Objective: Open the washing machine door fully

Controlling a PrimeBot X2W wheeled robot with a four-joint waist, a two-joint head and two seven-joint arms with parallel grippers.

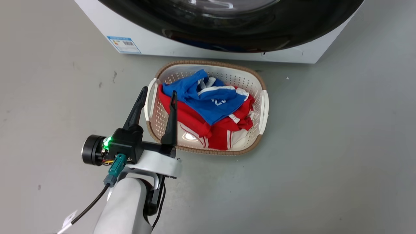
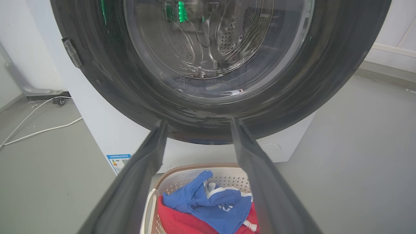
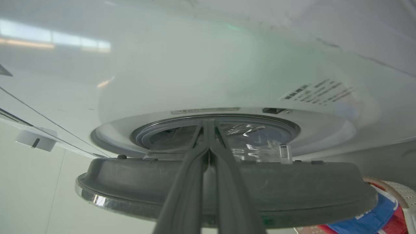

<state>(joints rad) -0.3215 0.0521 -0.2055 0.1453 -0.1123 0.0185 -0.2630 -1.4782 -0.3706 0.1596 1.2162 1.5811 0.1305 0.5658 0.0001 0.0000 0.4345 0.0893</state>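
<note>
A grey floor (image 1: 325, 146) seen from above, with the washing machine (image 1: 169, 47), a white box, across the top edge. The washing machine door (image 1: 227, 35), a broad glossy black ring around clear glass, juts out from the machine's front and overhangs the floor. A blue label sticker (image 1: 124, 44) sits low on the machine's left corner.

Just in front of the machine stands a white laundry basket (image 1: 264, 110) with a brown woven rim. Inside it a blue garment (image 1: 208, 97) lies on top of a red garment (image 1: 195, 125) with white stripes.

The left hand (image 1: 159, 90) hovers at the lower left, above the basket's left rim. Its two long dark fingers are spread wide and hold nothing. From its wrist camera the fingers frame the bottom of the door's black ring, near it but not touching. The steel drum shows through the glass. A white cable (image 2: 39, 131) trails on the floor to the machine's left.

In the right wrist view the door appears edge-on, a dark disc with a chrome band. It stands apart from the machine's white front, with a gap between them and the grey-ringed drum opening (image 3: 260, 125) visible behind. The right hand (image 3: 207, 121) reaches across the door's edge with its fingers pressed narrowly together. I cannot tell whether they touch the door.
</note>
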